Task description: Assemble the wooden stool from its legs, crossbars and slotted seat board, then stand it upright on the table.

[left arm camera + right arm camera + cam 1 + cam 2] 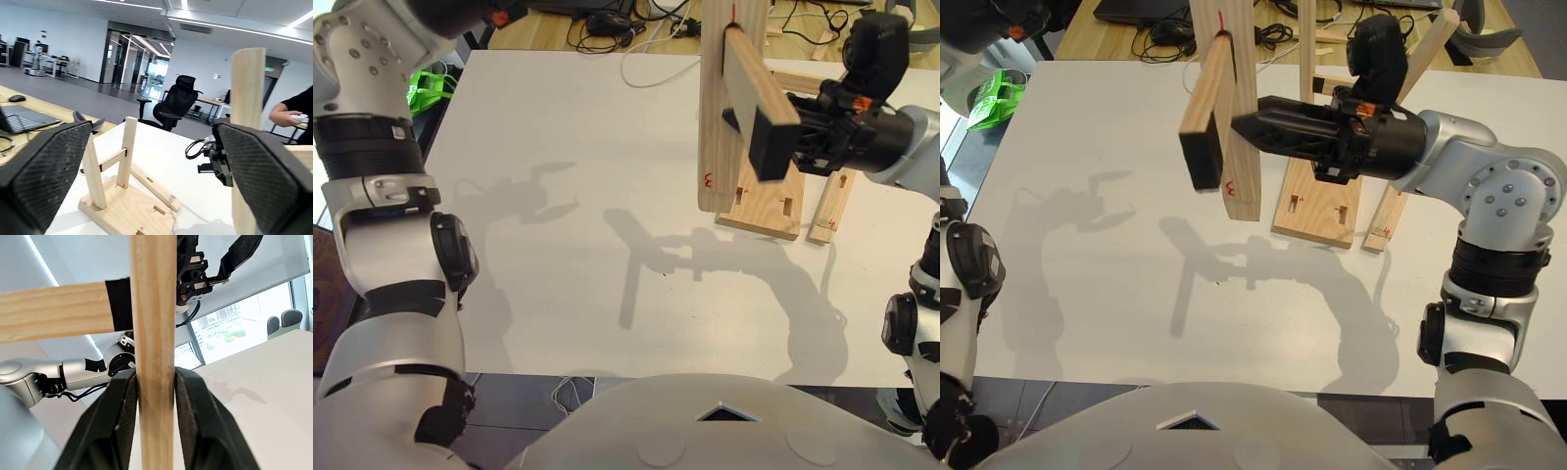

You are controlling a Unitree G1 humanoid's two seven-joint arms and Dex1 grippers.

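— While the right pincer clamps the numbered leg upright above the desk, what worries you first?

— The crossbar fixed to that leg. It juts toward us, black-taped at its end, all on one side of the grip. I'd judge that weight could twist the leg between the fingers, and then its foot won't meet a slot squarely.

— And beyond it?

— The slotted seat board lies flat on the desk, with two legs already standing in it, joined by a short bar. Nothing holds the board. The left pincer is spread wide and empty, raised well apart from it. A push from a misaligned leg could slide the board or knock the standing pair loose.

— The loose stick?

— It lies just beside the board's right edge. I can't tell whether they touch. A shifting board could shove it toward the desk's edge.

— Farther back?

— A white cable loops onto the far edge. It could snag a swinging crossbar.
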